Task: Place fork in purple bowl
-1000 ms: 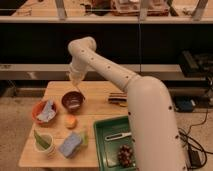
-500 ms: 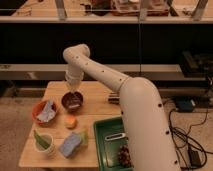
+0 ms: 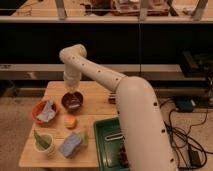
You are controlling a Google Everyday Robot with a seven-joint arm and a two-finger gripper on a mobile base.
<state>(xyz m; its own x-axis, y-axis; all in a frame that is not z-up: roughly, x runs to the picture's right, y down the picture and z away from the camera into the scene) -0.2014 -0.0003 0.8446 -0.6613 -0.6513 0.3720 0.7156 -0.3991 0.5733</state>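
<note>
The purple bowl (image 3: 72, 102) stands on the wooden table (image 3: 95, 90), left of the middle. My gripper (image 3: 73, 94) hangs straight down from the white arm, directly over the bowl and close to its rim. A pale glint (image 3: 75, 105) shows inside the bowl under the gripper. I cannot tell whether that is the fork or whether the gripper holds it. No fork shows elsewhere on the table.
An orange-red bowl with a blue-grey cloth (image 3: 46, 111) sits left of the purple bowl. An orange fruit (image 3: 70, 121) lies just in front of it. A white cup with green leaves (image 3: 44, 142) and a blue sponge (image 3: 71, 144) stand near the front edge. A green tray (image 3: 105, 145) is at the front right.
The arm has shifted slightly left and the gripper has come down a little, still over the purple bowl.
</note>
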